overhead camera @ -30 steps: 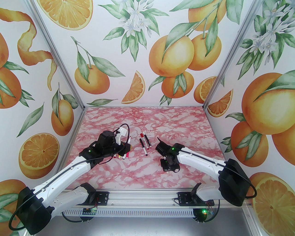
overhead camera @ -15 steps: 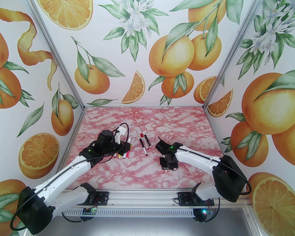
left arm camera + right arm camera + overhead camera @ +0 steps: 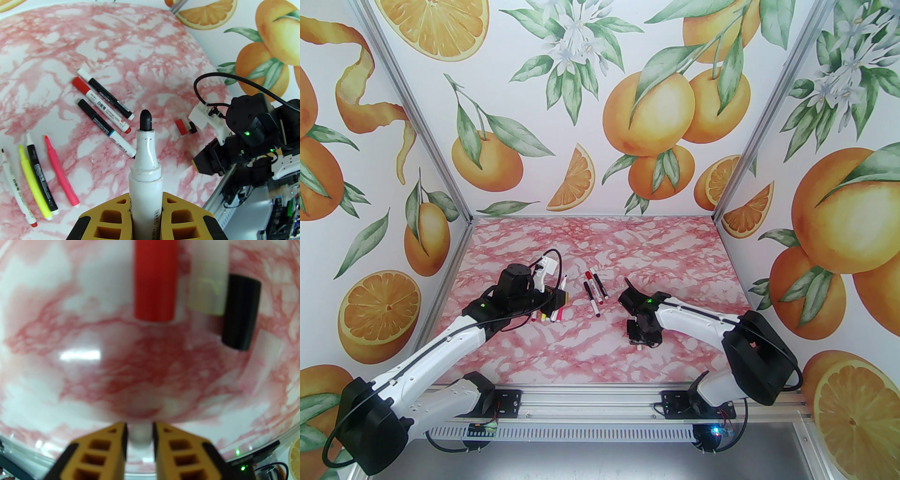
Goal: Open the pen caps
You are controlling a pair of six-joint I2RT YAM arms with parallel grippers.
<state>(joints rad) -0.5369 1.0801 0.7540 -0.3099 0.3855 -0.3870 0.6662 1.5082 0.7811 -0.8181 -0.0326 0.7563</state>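
Observation:
My left gripper (image 3: 145,199) is shut on an uncapped white marker (image 3: 145,164) whose black tip points up and away; from above the left gripper (image 3: 559,300) sits left of centre. My right gripper (image 3: 140,427) hovers low over the table with a pale, blurred pen cap (image 3: 140,438) between its closely set fingers; it is seen from above as the right gripper (image 3: 638,344). Loose pen caps lie just ahead of it: red (image 3: 154,279), white (image 3: 206,294), black (image 3: 241,312) and another white (image 3: 262,361).
Three capped markers (image 3: 103,110) lie side by side mid-table, also the capped markers (image 3: 594,293). Several uncapped slim pens, white, yellow, black and pink (image 3: 35,180), lie by the left gripper. Enclosure walls stand left, right and behind.
The right arm has drawn in towards the left and its gripper has come down nearer the table, its fingers easing slightly. The left arm has hardly moved and keeps the marker.

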